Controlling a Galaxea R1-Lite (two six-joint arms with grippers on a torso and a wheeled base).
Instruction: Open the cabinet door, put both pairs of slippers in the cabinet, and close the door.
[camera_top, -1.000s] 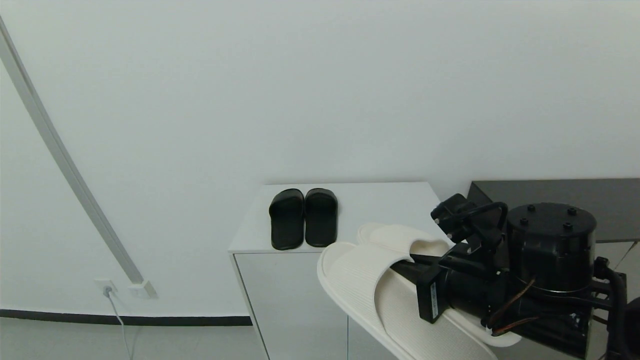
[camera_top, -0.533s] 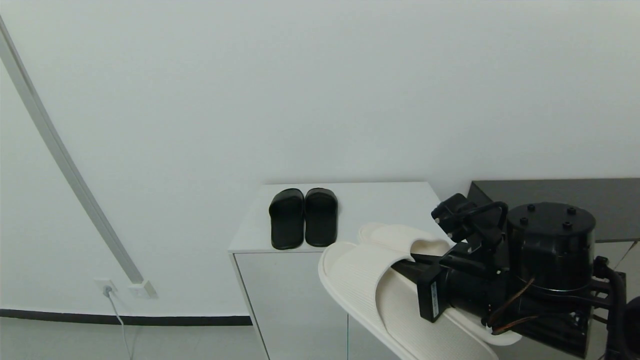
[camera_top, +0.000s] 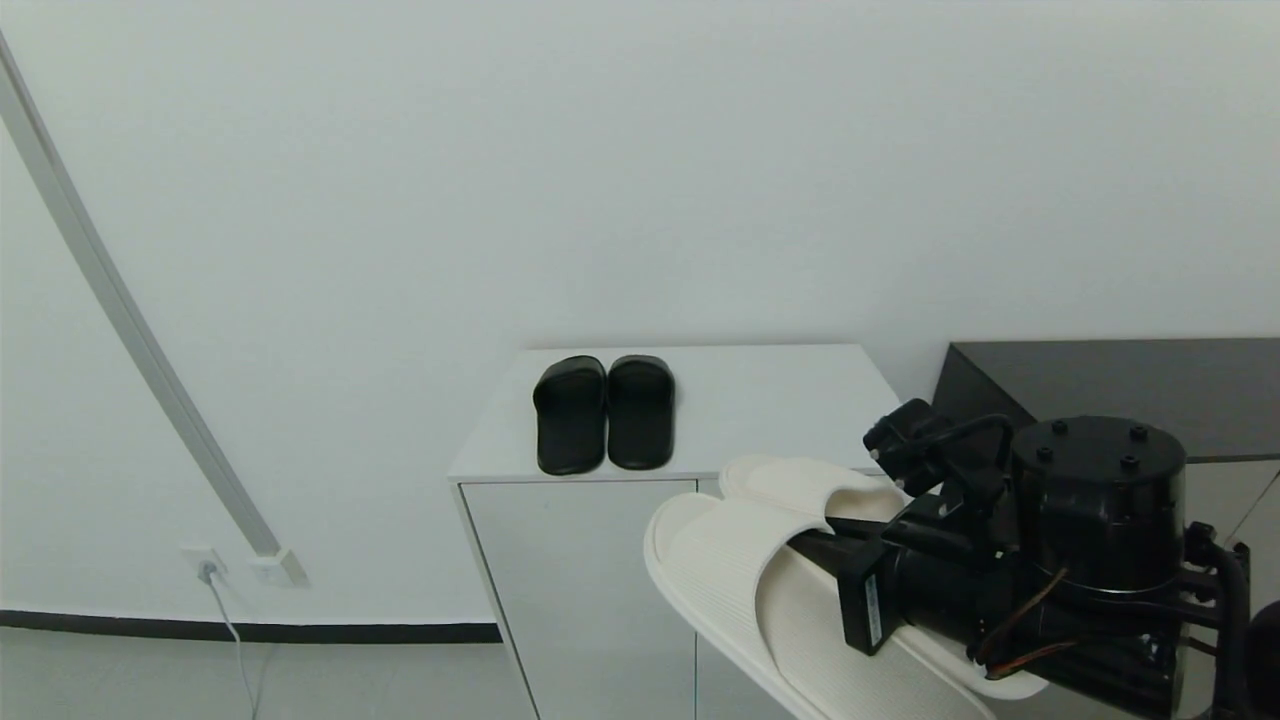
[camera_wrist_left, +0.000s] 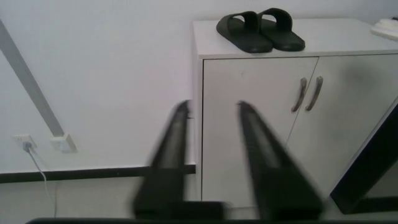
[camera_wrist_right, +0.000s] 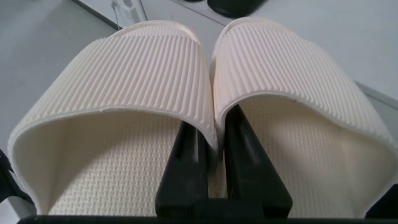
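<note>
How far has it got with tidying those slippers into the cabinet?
Nothing is finished yet: the cabinet doors look shut. In hand: the right hand pinches the white slippers together by their inner edges. Left to do: open a door, probably with the open, empty left hand, stow the white pair, fetch the black slippers from its top, then close up.

Black slippers (camera_top: 604, 413) were set side by side on the white cabinet (camera_top: 770, 400), towards its left. Its doors (camera_wrist_left: 255, 118) were shut. Ribbed white slippers (camera_top: 735, 560) were clamped together at their straps by the right gripper (camera_wrist_right: 214, 134).
</note>
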